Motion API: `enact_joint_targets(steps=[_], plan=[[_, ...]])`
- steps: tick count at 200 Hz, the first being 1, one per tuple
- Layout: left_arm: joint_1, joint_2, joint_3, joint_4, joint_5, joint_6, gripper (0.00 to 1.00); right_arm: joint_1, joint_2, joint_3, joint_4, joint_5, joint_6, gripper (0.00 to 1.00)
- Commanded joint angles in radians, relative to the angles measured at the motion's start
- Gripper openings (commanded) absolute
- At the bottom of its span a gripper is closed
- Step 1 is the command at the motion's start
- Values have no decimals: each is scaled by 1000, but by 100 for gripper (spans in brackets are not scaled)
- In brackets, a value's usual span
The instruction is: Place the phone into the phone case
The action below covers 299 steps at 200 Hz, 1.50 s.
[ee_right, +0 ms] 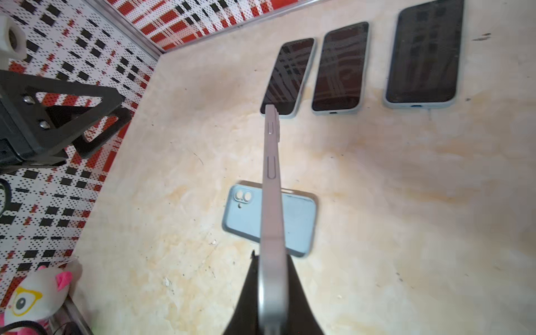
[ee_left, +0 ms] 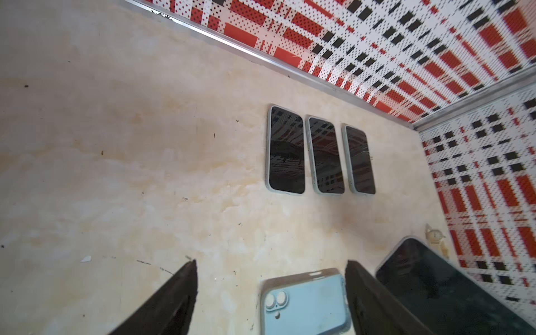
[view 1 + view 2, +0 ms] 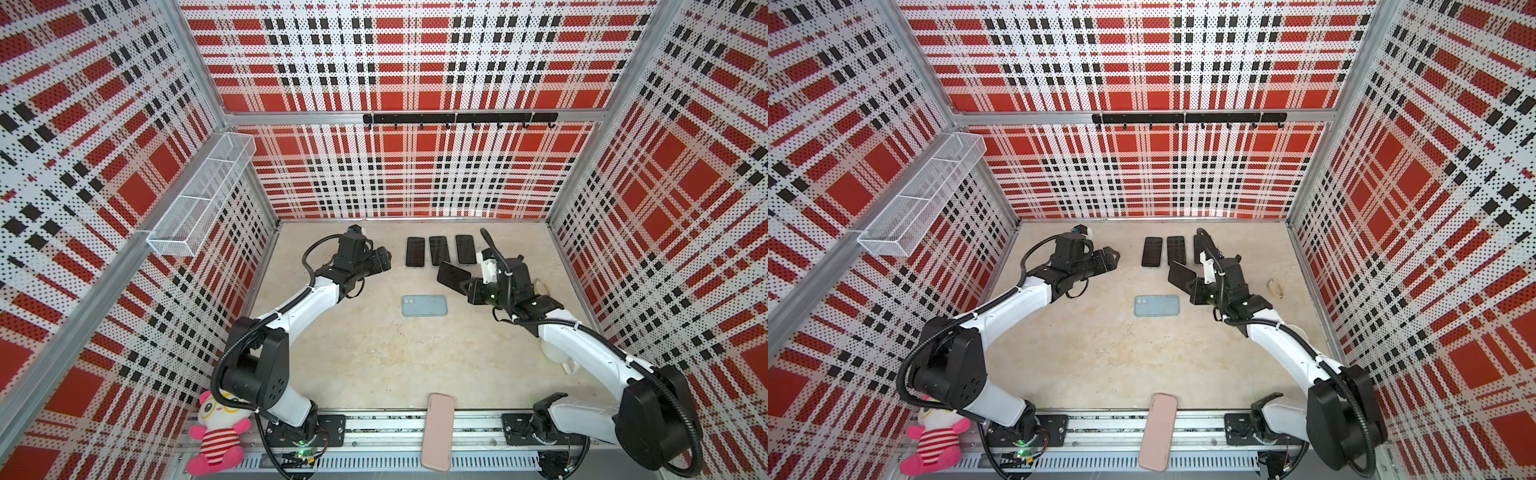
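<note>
- Right pincer [image 1: 271, 262] sits closest to the lens, clamped narrow on one short end of the phone [image 1: 272, 203], which I see edge-on with its side buttons [image 1: 271, 166] showing
- in both top views that phone hangs tilted, dark screen up, clear of the bench [image 3: 374, 365] and near the phone case [image 3: 424, 305], not in it
- I judge the phone stiff, smooth and slippery, and fairly heavy for an end grip, so it may pivot; the glass wants a gentle set-down
- the light blue phone case lies flat, seemingly open side up; I expect it to be light, bendy and prone to sliding, best pinned at a rim or corner
- left pincer [image 3: 383, 261] hovers with its jaws spread wide, empty
- beyond the two lies a row of three cased phones [image 3: 439, 250]; I can read no brand, label or writing anywhere
</note>
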Motion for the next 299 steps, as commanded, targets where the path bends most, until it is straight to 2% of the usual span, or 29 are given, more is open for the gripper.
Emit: enact_joint_targets(steps=[1,28,44,60,88,113,145,215,299], plan=[[-42,18,6,5,-66,122,81,-85,-30,85,-263,-155,-143,0],[-52,65,24,-18,40,127,80,-186,25,167,-416,-259,-212,0],[-61,114,72,-95,79,185,78,-222,70,214,-490,-318,-251,0],[-68,151,101,-165,110,220,75,-227,105,248,-527,-333,-270,0],[-69,170,70,-167,143,239,68,-228,183,312,-567,-381,-279,0],[-69,200,57,-159,210,243,61,-228,300,369,-600,-483,-276,0],[-71,237,38,-163,283,242,61,-223,433,399,-594,-585,-273,0],[-79,299,35,-156,389,227,63,-211,552,418,-564,-648,-287,0],[-54,359,27,-112,472,186,58,-179,677,476,-541,-684,-291,0]])
